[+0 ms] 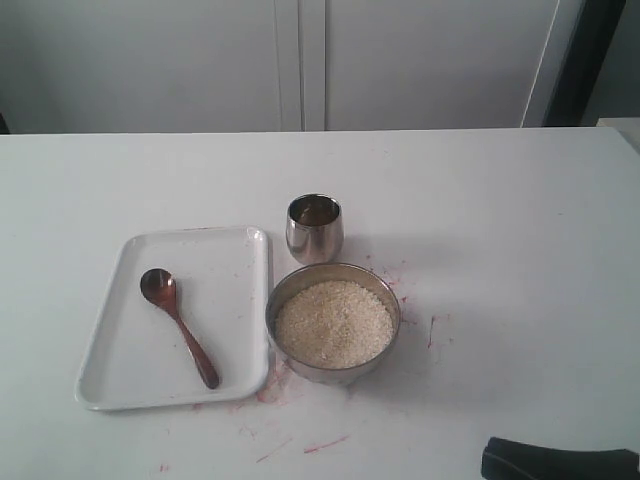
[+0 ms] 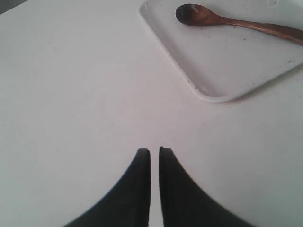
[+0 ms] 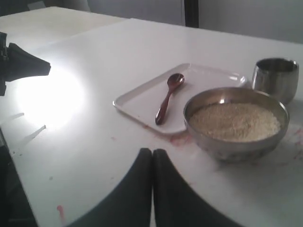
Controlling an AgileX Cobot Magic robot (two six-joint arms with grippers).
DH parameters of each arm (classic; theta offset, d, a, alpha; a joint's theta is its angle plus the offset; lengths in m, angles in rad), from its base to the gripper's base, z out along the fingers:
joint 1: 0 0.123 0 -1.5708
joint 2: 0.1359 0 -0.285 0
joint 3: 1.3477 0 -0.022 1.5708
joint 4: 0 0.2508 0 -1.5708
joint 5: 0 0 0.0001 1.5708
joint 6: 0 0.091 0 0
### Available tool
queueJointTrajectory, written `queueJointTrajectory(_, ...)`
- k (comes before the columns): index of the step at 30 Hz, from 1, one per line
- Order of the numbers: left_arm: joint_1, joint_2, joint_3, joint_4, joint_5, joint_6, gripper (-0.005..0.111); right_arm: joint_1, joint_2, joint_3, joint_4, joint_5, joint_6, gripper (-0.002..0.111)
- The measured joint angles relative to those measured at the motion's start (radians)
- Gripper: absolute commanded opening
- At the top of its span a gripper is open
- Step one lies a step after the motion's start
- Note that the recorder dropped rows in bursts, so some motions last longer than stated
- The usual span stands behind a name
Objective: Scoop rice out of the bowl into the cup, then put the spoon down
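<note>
The steel bowl (image 1: 330, 373) holds a level mass of rice (image 1: 333, 322) at the table's middle. Just behind it stands the steel cup (image 1: 315, 228), upright. The wooden spoon (image 1: 178, 326) lies on a white tray (image 1: 230, 290) left of the bowl, head away from the front edge. My left gripper (image 2: 155, 150) is part open and empty over bare table, short of the tray's corner (image 2: 208, 92) and the spoon (image 2: 236, 21). My right gripper (image 3: 152, 151) is shut and empty, well above the table's front right edge, away from the bowl (image 3: 236, 146), rice (image 3: 234, 122), spoon (image 3: 165, 101) and cup (image 3: 277, 78).
A dark part of my right arm (image 1: 560, 463) shows at the front right edge of the table. Reddish marks stain the tabletop (image 1: 325, 443) around the bowl. In the right wrist view, a dark piece of the other arm (image 3: 23, 66) juts in across the table.
</note>
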Motion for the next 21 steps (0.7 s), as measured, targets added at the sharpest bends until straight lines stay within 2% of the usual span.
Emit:
queueJointTrajectory(5, 0.000, 0.000, 0.000, 0.000, 0.000, 0.000, 0.014, 0.000, 0.000, 0.000, 0.000, 0.061, 0.122, 0.000)
queueJointTrajectory(15, 0.000, 0.000, 0.000, 0.000, 0.000, 0.000, 0.014, 0.000, 0.000, 0.000, 0.000, 0.063, 0.129, 0.000)
queueJointTrajectory(21, 0.000, 0.000, 0.000, 0.000, 0.000, 0.000, 0.014, -0.024, -0.105, 0.000, 0.000, 0.078, 0.129, 0.000)
